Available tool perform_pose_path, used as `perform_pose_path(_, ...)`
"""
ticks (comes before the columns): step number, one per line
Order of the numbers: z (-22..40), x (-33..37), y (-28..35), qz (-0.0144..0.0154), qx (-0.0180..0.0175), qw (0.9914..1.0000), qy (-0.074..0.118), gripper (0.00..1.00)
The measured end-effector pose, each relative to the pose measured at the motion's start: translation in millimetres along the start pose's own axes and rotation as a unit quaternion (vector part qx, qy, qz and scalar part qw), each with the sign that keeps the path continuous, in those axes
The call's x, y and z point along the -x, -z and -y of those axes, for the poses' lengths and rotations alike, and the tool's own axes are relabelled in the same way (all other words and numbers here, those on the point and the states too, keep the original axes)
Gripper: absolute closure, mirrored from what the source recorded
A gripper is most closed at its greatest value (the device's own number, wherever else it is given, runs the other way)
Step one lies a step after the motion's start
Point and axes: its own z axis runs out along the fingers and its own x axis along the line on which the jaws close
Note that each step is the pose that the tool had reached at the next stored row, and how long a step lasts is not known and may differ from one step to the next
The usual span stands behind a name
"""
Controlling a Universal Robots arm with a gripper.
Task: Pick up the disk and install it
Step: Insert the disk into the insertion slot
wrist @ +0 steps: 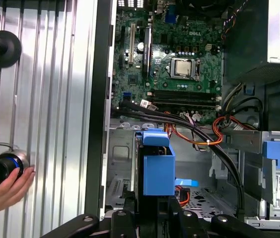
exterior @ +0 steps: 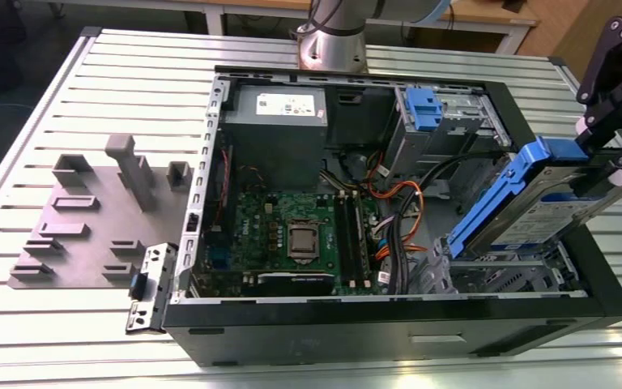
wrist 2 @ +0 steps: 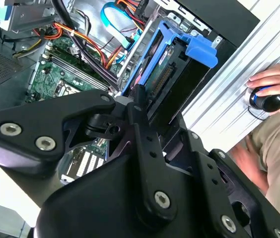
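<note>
Reaching in from the exterior view's right, the claw [exterior: 611, 158] is closed on one end of the disk [exterior: 521, 203], which is held tilted with its lower end inside the open computer case [exterior: 398, 320], just above the drive cage [exterior: 505, 274], and its upper end raised past the case wall. In the first wrist view, a person's hand [wrist: 3, 187] is rested on a black knob [wrist: 1, 167] on the tabletop [wrist: 55, 99] beside the case.
</note>
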Motion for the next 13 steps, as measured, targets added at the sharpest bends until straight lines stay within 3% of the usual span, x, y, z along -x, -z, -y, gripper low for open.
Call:
perform_pose_path(7, 0.1, -0.1, -1.9, 0.0000, 0.0000, 1.00000, 0.000, 0.65)
perform_pose_path(13, 0.1, -0.1, -3.3, 0.0050, -0.0002, 0.99999, 0.000, 0.65)
